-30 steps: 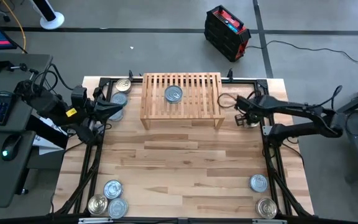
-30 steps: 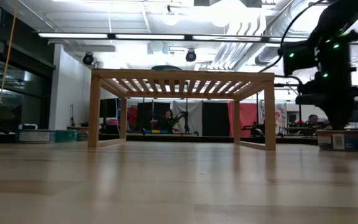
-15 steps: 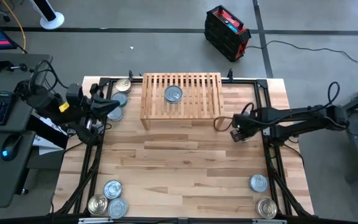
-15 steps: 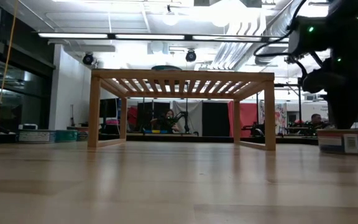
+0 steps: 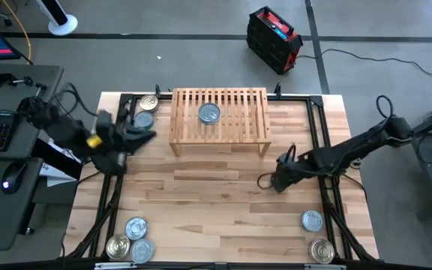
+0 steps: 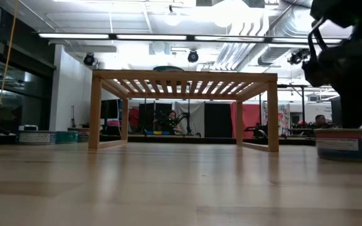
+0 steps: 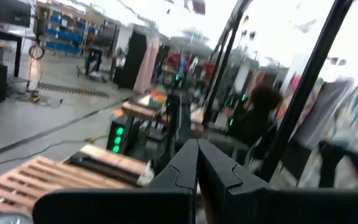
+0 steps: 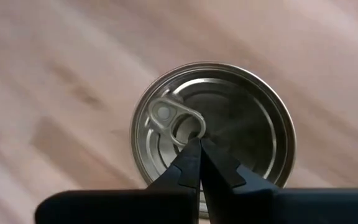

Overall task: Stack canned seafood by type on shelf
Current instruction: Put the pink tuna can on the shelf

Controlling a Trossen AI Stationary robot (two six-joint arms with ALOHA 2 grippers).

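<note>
Right gripper [image 8: 197,144]: fingers pressed together, tips on the pull ring of a flat round silver tin [image 8: 213,134] on the wooden table [image 5: 216,202], in front of the shelf.
Left gripper [image 7: 197,160]: shut, empty, beside the rack's left end.
Light-wood slatted shelf [image 5: 238,127]: one bluish-lidded tin [image 5: 209,113] on top.
Left to do: three tins [image 5: 146,110] back-left, three [image 5: 130,240] front-left, two [image 5: 316,234] front-right; stacking looks barely begun.

One tin [image 5: 209,113] on shelf [image 5: 238,124] — most others at table [image 5: 223,202] corners.

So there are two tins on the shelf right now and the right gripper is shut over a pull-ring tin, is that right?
Not quite. The high view shows only one tin on the shelf. The rest holds: the right gripper is shut over a pull-ring tin, as the right wrist view shows.
</note>
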